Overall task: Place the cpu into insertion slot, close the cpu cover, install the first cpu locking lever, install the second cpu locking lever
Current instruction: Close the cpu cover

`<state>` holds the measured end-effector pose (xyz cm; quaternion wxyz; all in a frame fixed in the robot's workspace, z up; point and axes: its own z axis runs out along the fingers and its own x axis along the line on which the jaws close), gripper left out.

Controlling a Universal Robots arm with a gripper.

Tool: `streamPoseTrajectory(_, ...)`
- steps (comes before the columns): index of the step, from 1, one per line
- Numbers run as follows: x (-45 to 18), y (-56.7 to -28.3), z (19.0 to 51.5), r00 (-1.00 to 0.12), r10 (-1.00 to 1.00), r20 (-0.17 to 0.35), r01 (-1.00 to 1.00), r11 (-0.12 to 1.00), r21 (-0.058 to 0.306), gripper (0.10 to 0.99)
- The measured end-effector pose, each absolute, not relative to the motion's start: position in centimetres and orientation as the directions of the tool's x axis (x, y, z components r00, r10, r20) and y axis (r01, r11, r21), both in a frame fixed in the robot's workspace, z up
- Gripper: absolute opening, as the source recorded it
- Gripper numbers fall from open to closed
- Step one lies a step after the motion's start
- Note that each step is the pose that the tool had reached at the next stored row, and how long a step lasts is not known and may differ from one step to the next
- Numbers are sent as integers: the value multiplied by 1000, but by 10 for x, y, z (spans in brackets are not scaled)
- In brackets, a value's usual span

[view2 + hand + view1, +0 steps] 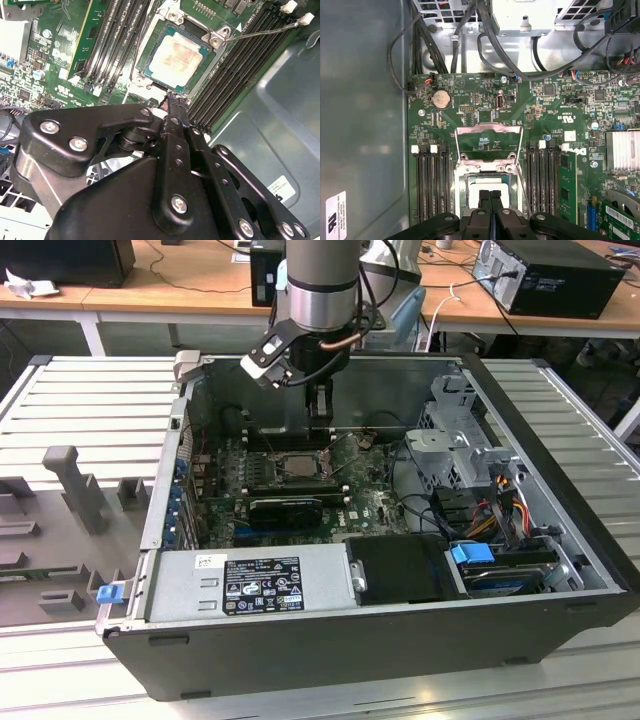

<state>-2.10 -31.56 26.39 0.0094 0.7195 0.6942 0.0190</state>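
Cpu: seated in slot, beige face up. Cover: swung open, lying back off the chip. Gripper — fingers pressed together, nothing held — tips at the slot's edge. Surround: green board, open case.

Lit brightly and evenly from above. Washed the cpu face pale with glare in the second wrist view; left the case interior dimmer, shadowed, in the exterior view.

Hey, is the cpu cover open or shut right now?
Open: in the first wrist view the cpu cover stands swung back from the insertion slot, leaving the cpu face bare.
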Motion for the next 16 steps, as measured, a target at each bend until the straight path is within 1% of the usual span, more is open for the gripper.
streamPoseTrajectory(16,-12,-316,266,35,999,14,999,-36,37,106)
